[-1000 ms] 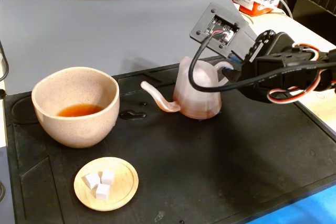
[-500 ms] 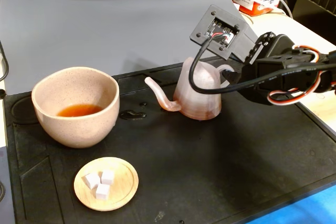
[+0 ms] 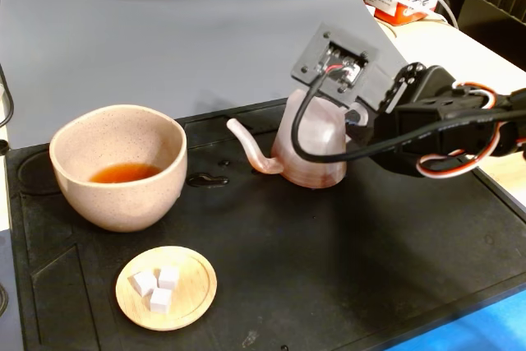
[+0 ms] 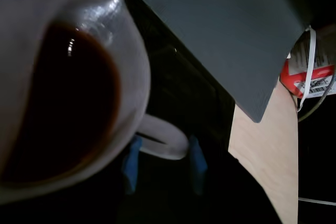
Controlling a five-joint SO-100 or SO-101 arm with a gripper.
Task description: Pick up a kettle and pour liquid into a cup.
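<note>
Kettle (image 3: pixel 311 152) | upright on black mat (image 3: pixel 394 244), right of cup (image 3: pixel 119 166) | wrist view alone: hand (image 4: pixel 163 162) blue fingers (image 4: pixel 131 163) straddling loop handle (image 4: pixel 167 139), grip uncertain; dark liquid (image 4: pixel 58 103) inside

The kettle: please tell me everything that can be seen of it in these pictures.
The kettle is a small, translucent pinkish pot, apparently plastic, with a tapered body and a thin curved spout pointing left in the fixed view toward the cup. It stands upright on the black mat. The wrist view shows dark liquid inside and its pale loop handle between the gripper's blue pads, contact unclear.
</note>
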